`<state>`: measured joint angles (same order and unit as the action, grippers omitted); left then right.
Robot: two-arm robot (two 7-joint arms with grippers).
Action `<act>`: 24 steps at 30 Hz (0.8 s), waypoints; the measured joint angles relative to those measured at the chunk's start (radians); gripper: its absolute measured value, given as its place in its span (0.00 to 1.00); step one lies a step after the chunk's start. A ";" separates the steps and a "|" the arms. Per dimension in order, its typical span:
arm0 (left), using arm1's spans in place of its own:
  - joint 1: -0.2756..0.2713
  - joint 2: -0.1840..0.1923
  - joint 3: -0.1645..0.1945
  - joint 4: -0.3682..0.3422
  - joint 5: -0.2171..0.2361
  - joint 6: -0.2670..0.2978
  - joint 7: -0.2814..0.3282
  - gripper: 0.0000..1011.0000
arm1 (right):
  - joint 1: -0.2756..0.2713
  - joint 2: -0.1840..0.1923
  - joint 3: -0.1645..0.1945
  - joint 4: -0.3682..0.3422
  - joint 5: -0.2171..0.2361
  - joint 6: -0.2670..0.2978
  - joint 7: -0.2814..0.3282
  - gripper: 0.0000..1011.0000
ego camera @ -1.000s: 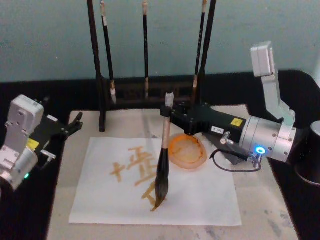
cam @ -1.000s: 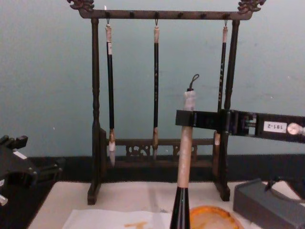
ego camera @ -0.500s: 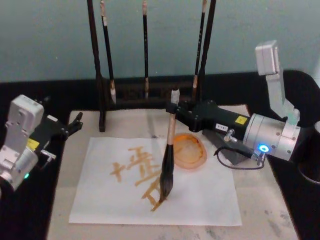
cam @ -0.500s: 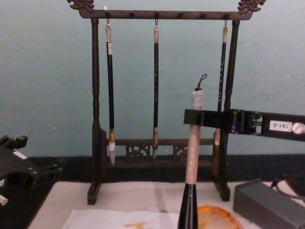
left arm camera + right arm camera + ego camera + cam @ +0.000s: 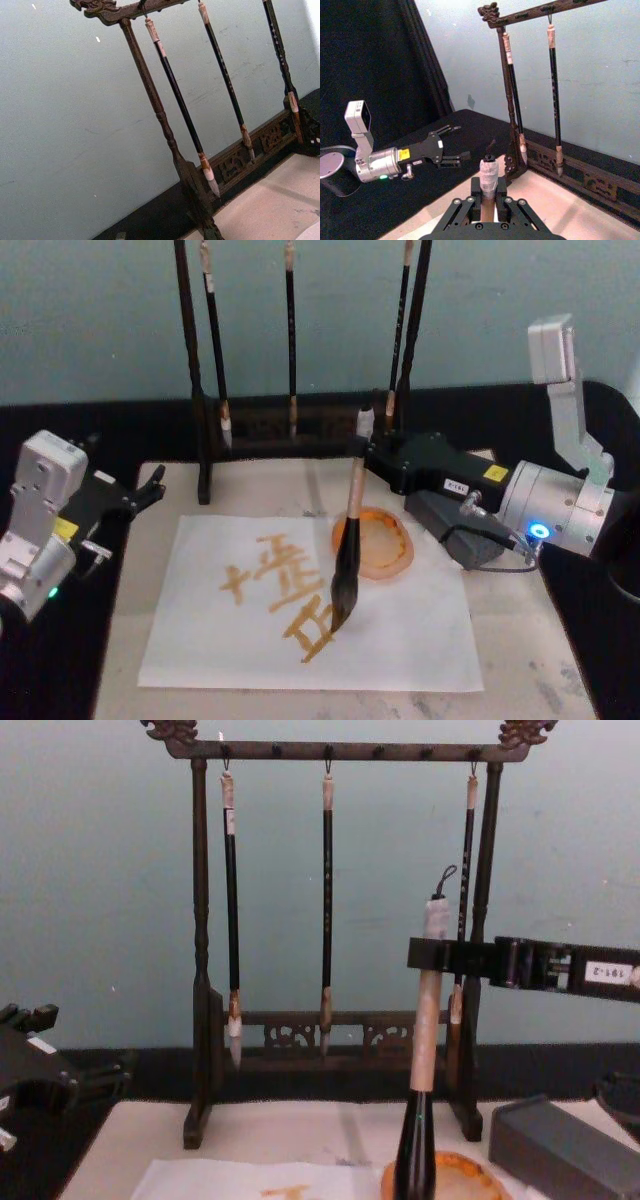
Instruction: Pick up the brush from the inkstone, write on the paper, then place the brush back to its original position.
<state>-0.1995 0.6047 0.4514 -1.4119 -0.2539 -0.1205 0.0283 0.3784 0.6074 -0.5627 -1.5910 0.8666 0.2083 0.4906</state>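
The brush (image 5: 351, 508) stands nearly upright, its tan handle held near the white cap by my right gripper (image 5: 364, 448), which is shut on it. Its dark bristle tip touches the paper (image 5: 410, 635) at the lower orange strokes. The orange inkstone (image 5: 392, 562) lies just right of the brush, at the paper's far edge. From the chest, the brush (image 5: 427, 1010) hangs in the right gripper (image 5: 436, 955) over the inkstone (image 5: 468, 1178). The right wrist view looks down on the brush cap (image 5: 488, 171). My left gripper (image 5: 150, 486) rests open at the table's left, also seen as the left gripper (image 5: 454, 145).
A dark wooden rack (image 5: 205, 390) with three thin hanging brushes stands behind the paper. A grey box (image 5: 455, 528) lies under my right arm. The cream felt mat (image 5: 525, 660) extends around the paper. A dark round object (image 5: 622, 585) sits at the right edge.
My right gripper carried the brush rightward and a little away from me. The orange strokes at the bottom of the writing have grown into a box shape. The left arm stayed still.
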 joint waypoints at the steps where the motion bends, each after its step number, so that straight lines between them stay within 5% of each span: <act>1: 0.000 0.000 0.000 0.000 0.000 0.000 0.000 1.00 | -0.001 0.000 0.001 0.000 -0.001 0.000 -0.001 0.17; 24: 0.000 0.000 0.000 0.000 0.000 0.000 0.000 1.00 | -0.008 -0.003 0.027 -0.007 -0.014 -0.011 0.003 0.17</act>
<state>-0.1996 0.6047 0.4514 -1.4120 -0.2539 -0.1205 0.0283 0.3708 0.6043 -0.5360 -1.5976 0.8528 0.1975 0.4941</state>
